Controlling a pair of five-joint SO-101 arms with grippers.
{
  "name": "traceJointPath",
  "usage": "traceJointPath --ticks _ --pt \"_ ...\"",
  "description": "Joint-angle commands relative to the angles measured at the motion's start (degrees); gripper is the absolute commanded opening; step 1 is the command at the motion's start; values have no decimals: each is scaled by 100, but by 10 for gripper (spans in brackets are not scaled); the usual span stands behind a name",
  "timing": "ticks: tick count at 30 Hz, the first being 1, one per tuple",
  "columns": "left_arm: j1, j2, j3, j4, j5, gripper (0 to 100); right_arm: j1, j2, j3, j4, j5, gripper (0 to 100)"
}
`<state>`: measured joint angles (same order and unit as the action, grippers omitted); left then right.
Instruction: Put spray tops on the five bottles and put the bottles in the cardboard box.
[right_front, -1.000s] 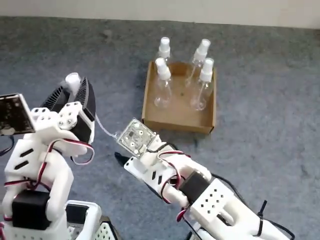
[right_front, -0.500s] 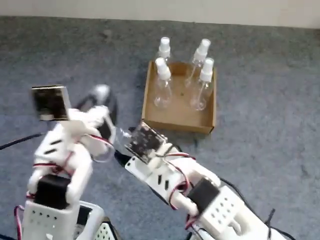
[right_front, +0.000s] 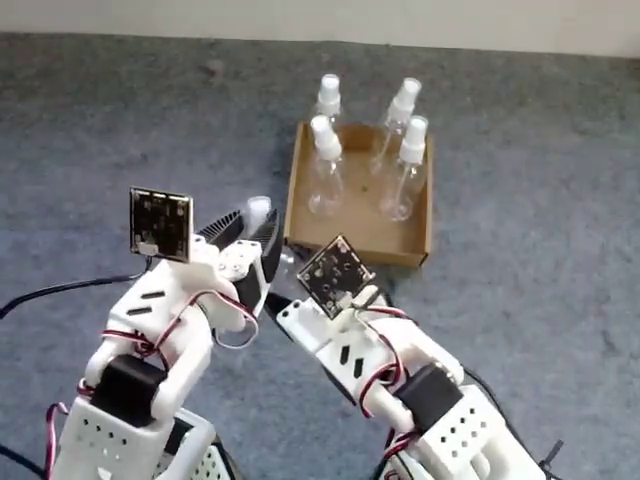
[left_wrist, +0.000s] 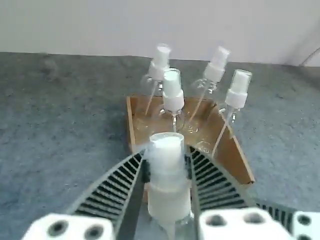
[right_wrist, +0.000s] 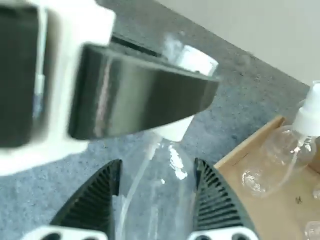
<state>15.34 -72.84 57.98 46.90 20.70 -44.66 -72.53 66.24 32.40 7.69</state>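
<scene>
While in cardboard box (right_front: 392, 249), capped bottles (right_front: 325, 182)

The held bottle (right_wrist: 165, 195) is clear, glossy plastic that catches bright highlights, as are the other bottles (right_front: 325, 185), and its spray top (left_wrist: 167, 170) is opaque white plastic with a smooth, matt face. The cardboard box (right_front: 355, 248) is plain brown card with a dull finish, and the table covering (right_front: 530, 200) is a grey, rough, felt-like cloth. The left gripper (left_wrist: 167, 155) and right gripper (right_wrist: 157, 170) have black ribbed plastic fingers (right_wrist: 95, 200) with a slight sheen, mounted on smooth white plastic arm shells (right_front: 170, 320).
</scene>
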Motion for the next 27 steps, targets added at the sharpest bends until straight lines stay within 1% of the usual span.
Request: traceJointPath --ticks 1,5,10,13,19,21,23,27 --pt "75 40 189 0 -26 4 242 -127 -189 -180 -79 4" --pt "75 40 453 -26 -26 4 268 -127 -171 -180 -79 4" --pt "400 40 479 0 -35 5 268 -119 -163 -189 -79 4" --pt "435 -40 453 0 -35 5 268 -119 -163 -189 -79 4" --pt "426 -1200 708 9 -53 5 251 -119 -163 -189 -79 4" --pt "435 -1596 910 -18 -378 5 242 -119 -154 -189 -79 4" --pt "453 -1938 1077 -18 -642 30 242 -119 -154 -189 -79 4" --pt "444 -2264 1182 0 -659 127 242 -119 -154 -189 -79 4"
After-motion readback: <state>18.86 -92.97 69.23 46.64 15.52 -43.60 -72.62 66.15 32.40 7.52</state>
